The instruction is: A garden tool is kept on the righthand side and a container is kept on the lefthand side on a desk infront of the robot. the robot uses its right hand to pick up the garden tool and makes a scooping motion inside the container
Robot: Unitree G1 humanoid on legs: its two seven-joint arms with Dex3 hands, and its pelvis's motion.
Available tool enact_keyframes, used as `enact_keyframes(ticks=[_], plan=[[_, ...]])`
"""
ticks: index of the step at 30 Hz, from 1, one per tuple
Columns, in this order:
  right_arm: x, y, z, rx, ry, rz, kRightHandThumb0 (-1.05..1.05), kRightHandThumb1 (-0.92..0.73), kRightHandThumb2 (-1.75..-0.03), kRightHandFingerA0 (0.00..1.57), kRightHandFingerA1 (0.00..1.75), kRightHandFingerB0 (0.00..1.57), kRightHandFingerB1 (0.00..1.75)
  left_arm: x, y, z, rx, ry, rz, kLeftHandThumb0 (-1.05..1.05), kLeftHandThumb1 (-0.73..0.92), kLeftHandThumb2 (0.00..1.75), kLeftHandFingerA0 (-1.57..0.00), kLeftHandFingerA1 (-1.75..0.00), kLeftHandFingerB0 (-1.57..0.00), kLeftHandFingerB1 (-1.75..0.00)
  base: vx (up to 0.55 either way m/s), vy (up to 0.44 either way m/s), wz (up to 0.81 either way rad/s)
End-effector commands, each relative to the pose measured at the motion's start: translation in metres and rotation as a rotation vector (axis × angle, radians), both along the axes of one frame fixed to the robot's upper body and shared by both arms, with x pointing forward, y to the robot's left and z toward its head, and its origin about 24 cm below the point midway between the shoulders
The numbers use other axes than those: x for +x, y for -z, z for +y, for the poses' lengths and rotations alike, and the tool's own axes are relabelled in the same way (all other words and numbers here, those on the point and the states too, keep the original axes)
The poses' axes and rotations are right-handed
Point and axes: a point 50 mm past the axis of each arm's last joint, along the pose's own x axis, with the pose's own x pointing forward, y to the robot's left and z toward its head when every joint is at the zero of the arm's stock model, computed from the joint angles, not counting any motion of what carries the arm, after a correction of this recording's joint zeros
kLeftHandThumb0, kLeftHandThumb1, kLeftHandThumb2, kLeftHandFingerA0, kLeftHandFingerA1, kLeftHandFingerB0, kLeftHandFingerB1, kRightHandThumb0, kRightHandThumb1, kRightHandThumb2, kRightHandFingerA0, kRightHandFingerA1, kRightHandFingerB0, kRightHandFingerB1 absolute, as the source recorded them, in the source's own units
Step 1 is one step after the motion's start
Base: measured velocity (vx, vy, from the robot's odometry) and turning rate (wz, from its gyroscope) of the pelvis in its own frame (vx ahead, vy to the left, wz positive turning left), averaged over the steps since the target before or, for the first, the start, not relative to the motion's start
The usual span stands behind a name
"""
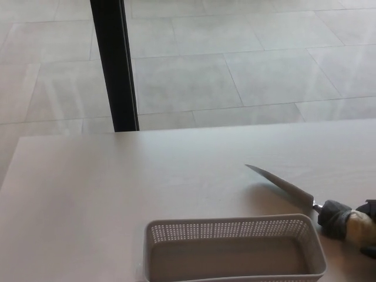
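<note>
Garden tool [288,189] held by handle at right edge, blade pointed up-left above desk [88,200]. Right hand [369,226] barely seen, apparently clamped on handle. Perforated container [235,229] near front edge.

Desk [117,188] bare beyond container [235,249] and tool [285,187].
</note>
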Motion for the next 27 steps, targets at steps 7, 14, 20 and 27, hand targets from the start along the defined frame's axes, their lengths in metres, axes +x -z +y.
enact_keyframes(ticks=[7, 14, 20, 27], plan=[[-0.018, 0.045, 0.022, -0.256, 0.014, 0.157, -0.9, -0.54, -0.89, 0.0, 0.18, 0.11, 0.17, -0.003, -0.008, 0.01, 0.026, 0.031, 0.033, -0.42, 0.53, 0.88, -0.51, -0.64, -0.32, -0.52, 0.0, 0.0, 0.0], [-0.023, 0.061, 0.025, -0.383, 0.044, 0.205, -0.65, -0.46, -0.82, 0.25, 0.64, 0.0, 0.19, -0.006, -0.007, 0.009, 0.016, 0.002, 0.019, -0.4, 0.52, 0.88, -0.48, -0.63, -0.3, -0.52, 0.0, 0.0, 0.0], [-0.035, 0.077, 0.017, -0.315, 0.012, 0.028, -0.3, -0.69, -0.62, 0.78, 1.48, 0.83, 0.53, -0.006, -0.008, 0.008, 0.017, 0.029, 0.026, -0.42, 0.51, 0.87, -0.45, -0.61, -0.29, -0.51, 0.0, 0.0, 0.0], [-0.043, 0.082, 0.01, -0.242, 0.003, 0.009, -0.29, -0.75, -0.61, 0.66, 1.62, 0.75, 0.92, -0.006, -0.007, 0.01, 0.016, 0.009, 0.035, -0.41, 0.52, 0.88, -0.49, -0.63, -0.29, -0.51, 0.0, 0.0, 0.0]])
